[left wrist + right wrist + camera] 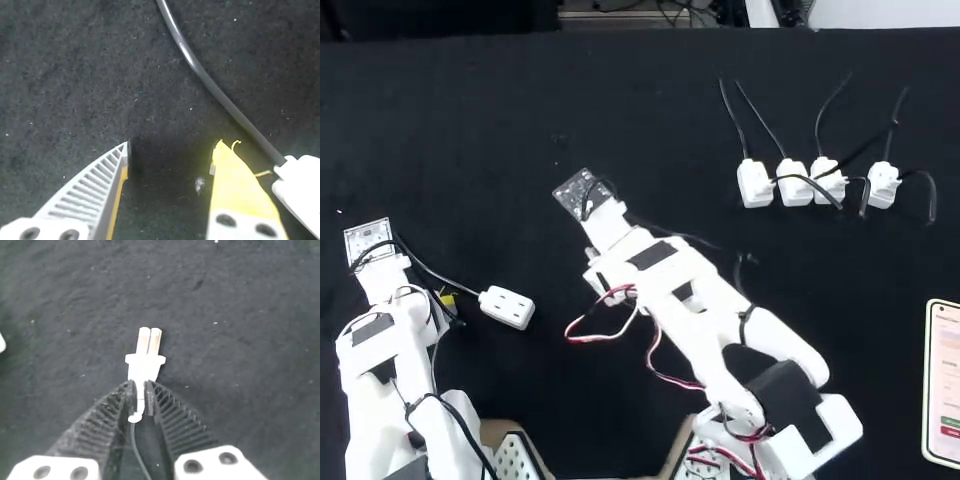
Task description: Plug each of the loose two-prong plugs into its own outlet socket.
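Near the middle of the table, a little toward its left edge, the right gripper is clamping a white two-prong plug by the narrow neck behind its collar. Both prongs are sticking out free ahead of the jaws. Toward the front-left corner the white outlet block is lying well apart from that plug. The left gripper is hanging near the block with its jaws spread and nothing between them. Four more white corded pieces are sitting in a row toward the far right corner.

The plug is looking light and rigid, and its smooth plastic could be twisting in so narrow a pinch. The broader body at the collar is offering a steadier hold. The thin prongs are risking a bend if pushed in crooked, and the trailing cord may be tugging sideways.

A black cord is running to a white shape cut off at the left wrist view's edge, probably the outlet block. Socket slots are too small to make out, and black cords are vanishing against the black table.
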`<state>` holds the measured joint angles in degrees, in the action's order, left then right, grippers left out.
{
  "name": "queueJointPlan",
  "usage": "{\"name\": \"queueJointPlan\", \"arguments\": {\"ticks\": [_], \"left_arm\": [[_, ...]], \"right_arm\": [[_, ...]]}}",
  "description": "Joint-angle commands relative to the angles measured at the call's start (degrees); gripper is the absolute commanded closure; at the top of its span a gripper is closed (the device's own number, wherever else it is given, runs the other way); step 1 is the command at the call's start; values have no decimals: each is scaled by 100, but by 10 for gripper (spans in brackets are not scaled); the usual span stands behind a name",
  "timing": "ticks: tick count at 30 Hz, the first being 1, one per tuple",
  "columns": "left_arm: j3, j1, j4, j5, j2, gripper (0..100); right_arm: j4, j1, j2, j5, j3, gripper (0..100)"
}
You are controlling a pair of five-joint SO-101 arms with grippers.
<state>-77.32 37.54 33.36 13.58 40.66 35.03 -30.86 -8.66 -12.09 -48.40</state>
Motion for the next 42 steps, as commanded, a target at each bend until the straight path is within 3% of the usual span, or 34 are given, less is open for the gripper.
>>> {"name": "queueJointPlan", "arguments": {"ticks": [1, 7, 10, 14, 23, 32, 38, 42], "left_arm": [[-4, 48, -53, -26, 70, 736], [-4, 48, -53, -26, 70, 736], [-4, 48, -53, -26, 70, 736], [-4, 48, -53, -26, 70, 736], [-4, 48, -53, -26, 70, 736], [-4, 48, -53, -26, 70, 736], [-4, 48, -53, -26, 70, 736], [-4, 48, -53, -26, 70, 736]], "right_arm": [[9, 176, -567, 299, 84, 988], [44, 185, -892, 615, -92, 978], [202, 26, -884, 633, -75, 902], [299, -800, -848, 571, -136, 786], [-193, -598, -321, 211, -224, 780], [-141, -554, 523, -396, 374, 902], [0, 167, 514, -396, 611, 979], [114, 273, 251, -396, 541, 988]]}}
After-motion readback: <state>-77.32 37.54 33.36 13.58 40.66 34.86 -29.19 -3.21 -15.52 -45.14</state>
